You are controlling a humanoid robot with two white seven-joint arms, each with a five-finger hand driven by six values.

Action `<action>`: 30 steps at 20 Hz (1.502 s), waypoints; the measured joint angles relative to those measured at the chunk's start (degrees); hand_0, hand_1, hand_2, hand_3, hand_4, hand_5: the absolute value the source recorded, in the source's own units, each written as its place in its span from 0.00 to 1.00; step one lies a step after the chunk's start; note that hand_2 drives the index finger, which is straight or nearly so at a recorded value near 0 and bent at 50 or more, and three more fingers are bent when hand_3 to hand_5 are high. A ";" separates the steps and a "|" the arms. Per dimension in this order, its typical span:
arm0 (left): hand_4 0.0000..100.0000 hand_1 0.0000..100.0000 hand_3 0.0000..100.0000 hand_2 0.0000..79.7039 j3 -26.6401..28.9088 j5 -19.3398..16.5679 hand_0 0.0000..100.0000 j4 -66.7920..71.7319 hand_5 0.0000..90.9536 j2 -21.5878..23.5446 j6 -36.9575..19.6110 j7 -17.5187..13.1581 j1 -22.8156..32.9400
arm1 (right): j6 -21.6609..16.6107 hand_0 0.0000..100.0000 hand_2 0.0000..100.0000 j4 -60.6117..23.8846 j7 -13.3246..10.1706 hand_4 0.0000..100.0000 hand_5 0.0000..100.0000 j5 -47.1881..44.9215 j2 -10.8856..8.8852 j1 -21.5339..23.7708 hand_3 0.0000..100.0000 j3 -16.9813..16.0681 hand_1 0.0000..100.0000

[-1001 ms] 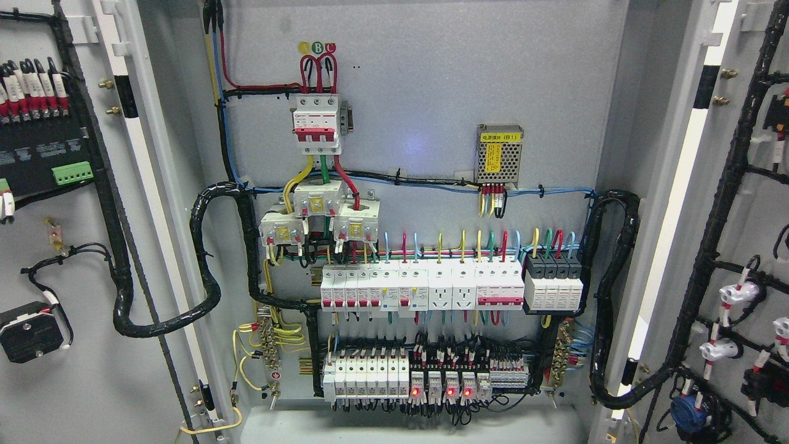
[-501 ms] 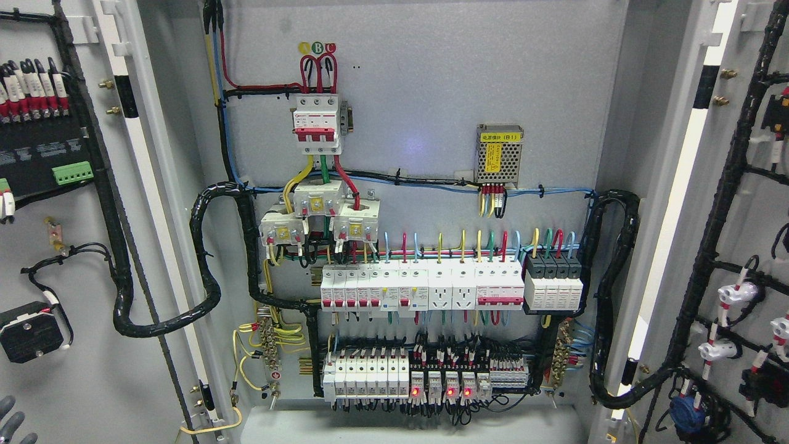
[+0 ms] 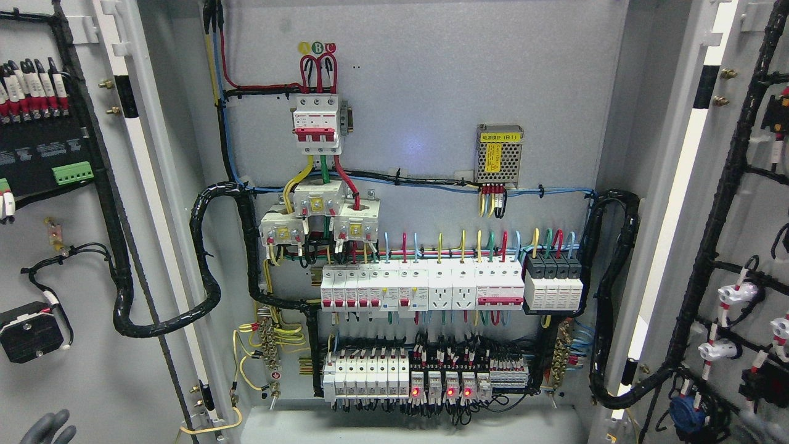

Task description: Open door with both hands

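both doors of the cabinet (image 3: pixel 425 92) are standing wide open, the left door (image 3: pixel 74 259) swung out to the left of the cabinet and the right door (image 3: pixel 739 203) swung out to its right, each showing its wired inner face. a grey left hand (image 3: pixel 46 428) is poking up below the left door, at the bottom edge, two or three fingers (image 3: pixel 38 425) lying loosely apart and gripping nothing; whether they are touching the door panel i cannot tell. inside the cabinet a red-handled main breaker (image 3: pixel 317 123) is sitting high on the back panel, a small perforated power supply (image 3: pixel 499 154) is hanging to its right, and a long row of white breakers (image 3: pixel 422 287) is running below them, with three red lamps (image 3: pixel 450 391) glowing in the terminal row underneath. thick black cable bundles (image 3: pixel 206 259) are looping from the cabinet out to each door.
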 measured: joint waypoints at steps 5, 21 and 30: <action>0.00 0.00 0.00 0.00 -4.06 -3.97 0.00 1.82 0.00 -2.59 -0.03 0.01 0.29 | -0.19 0.19 0.00 6.17 0.03 0.00 0.00 3.30 0.11 -0.09 0.00 6.80 0.00; 0.00 0.00 0.00 0.00 -14.39 -11.69 0.00 36.08 0.00 -15.70 -2.99 -0.70 -2.66 | -0.37 0.19 0.00 38.85 0.33 0.00 0.00 10.60 7.45 -0.19 0.00 21.47 0.00; 0.00 0.00 0.00 0.00 -17.50 -12.28 0.00 61.32 0.00 -21.01 -3.23 -3.40 -5.65 | 0.08 0.19 0.00 61.53 -6.28 0.00 0.00 16.89 13.64 -0.93 0.00 23.48 0.00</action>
